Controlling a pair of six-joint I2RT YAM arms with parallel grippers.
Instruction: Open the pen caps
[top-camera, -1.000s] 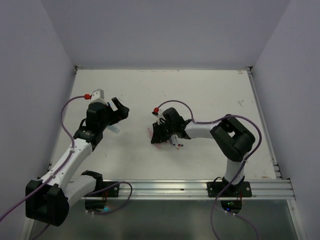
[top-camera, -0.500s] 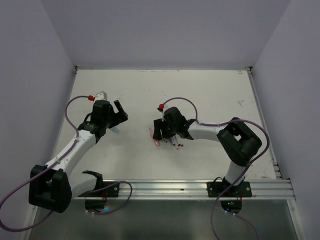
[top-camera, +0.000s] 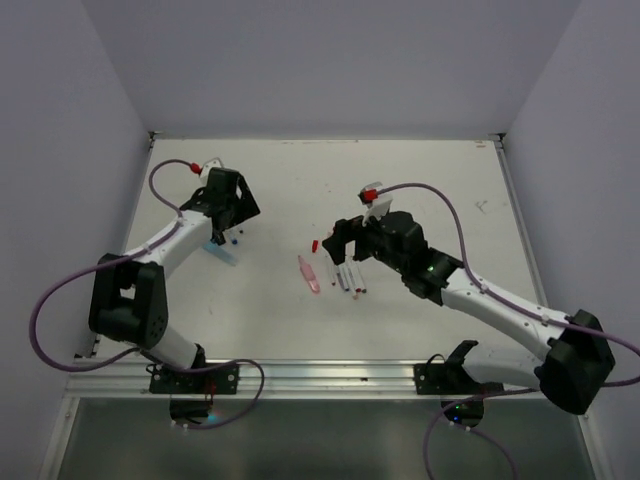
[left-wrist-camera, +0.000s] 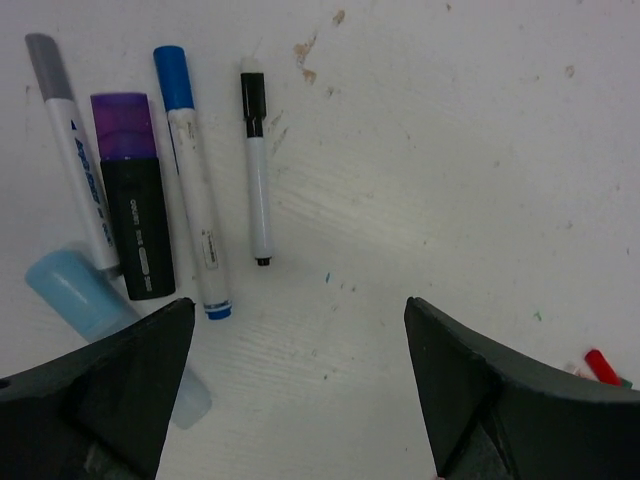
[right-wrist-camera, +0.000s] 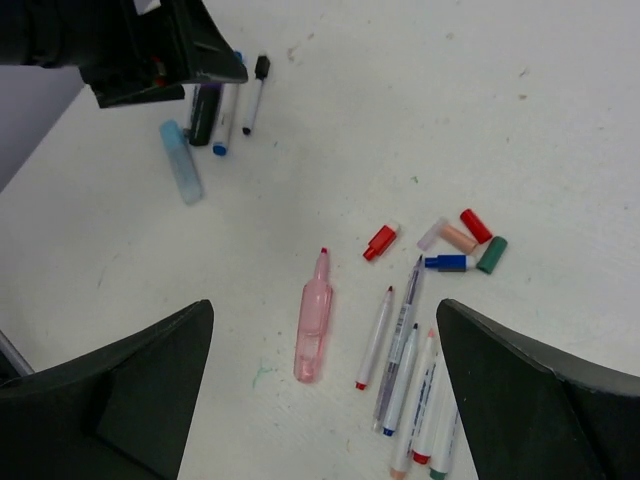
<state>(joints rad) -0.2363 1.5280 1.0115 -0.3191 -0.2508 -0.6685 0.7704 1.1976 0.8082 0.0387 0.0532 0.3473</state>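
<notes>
Hovering before the pull

Left gripper (left-wrist-camera: 295, 345) is hanging, fingers spread, above the seated black cap (left-wrist-camera: 252, 96), blue cap (left-wrist-camera: 172, 76) and purple cap (left-wrist-camera: 122, 126). Right gripper (top-camera: 345, 243) is gaping empty over loose caps (right-wrist-camera: 476, 226). Caps are looking light, slick, stiff: pinch sidewalls, brace barrel (left-wrist-camera: 258, 200).

My white table (top-camera: 420, 190) has little brown and green spots (left-wrist-camera: 305, 55) on it. A pink marker body (right-wrist-camera: 313, 320) lies flat near the middle, and I can see its bare tip. Just beside it, a few thin white pens (right-wrist-camera: 403, 375) lie side by side, with bare tips too. Well apart from them lie a light blue marker (right-wrist-camera: 186, 175), a fat black marker body (left-wrist-camera: 140, 235) and three thin white pen bodies (left-wrist-camera: 258, 200), all close together. Grey walls (top-camera: 330, 60) stand round my table. A metal rail (top-camera: 350, 372) runs along the near edge.
</notes>
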